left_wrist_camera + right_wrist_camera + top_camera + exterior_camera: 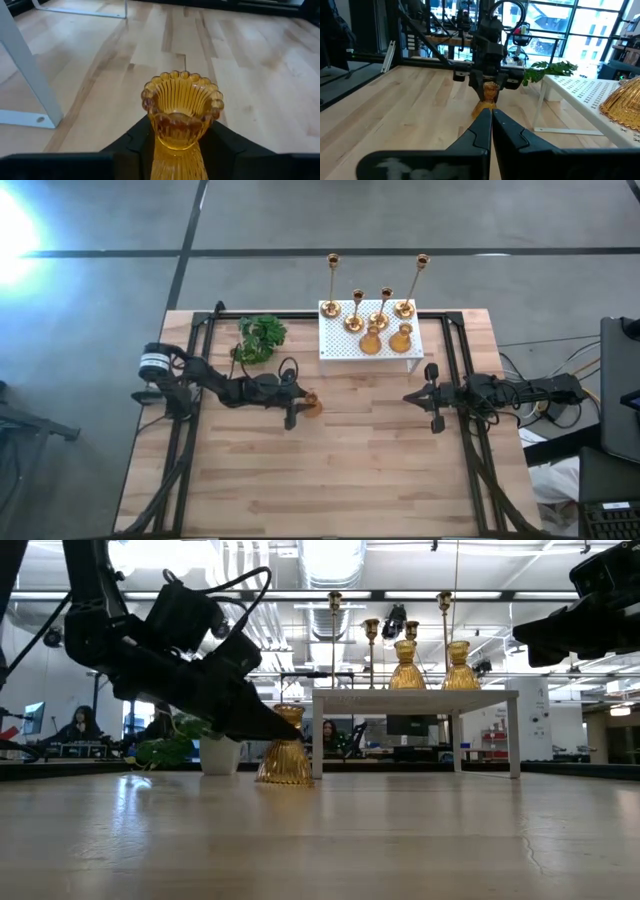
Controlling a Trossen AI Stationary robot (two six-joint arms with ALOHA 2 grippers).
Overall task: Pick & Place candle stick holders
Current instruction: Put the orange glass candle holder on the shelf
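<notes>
A squat amber-gold candle stick holder with a ribbed body and beaded rim stands upright on its base on the wooden table, left of centre. It also shows in the low view. My left gripper is shut on it. My right gripper is shut and empty above the table's right half, its fingers pointing toward the left arm. Two more squat holders and several thin-stemmed gold ones stand on the white perforated box. My left gripper pinches the holder's narrow waist, below the flared cup, between its two fingers. The fingers come from the table's left side, slanting down. The holder stays upright, its base on the table.
A green leafy plant in a white pot stands at the far left, beside the white box. The box stands on thin white legs close behind the held holder. The table's near half is bare wood. People sit in the room beyond.
</notes>
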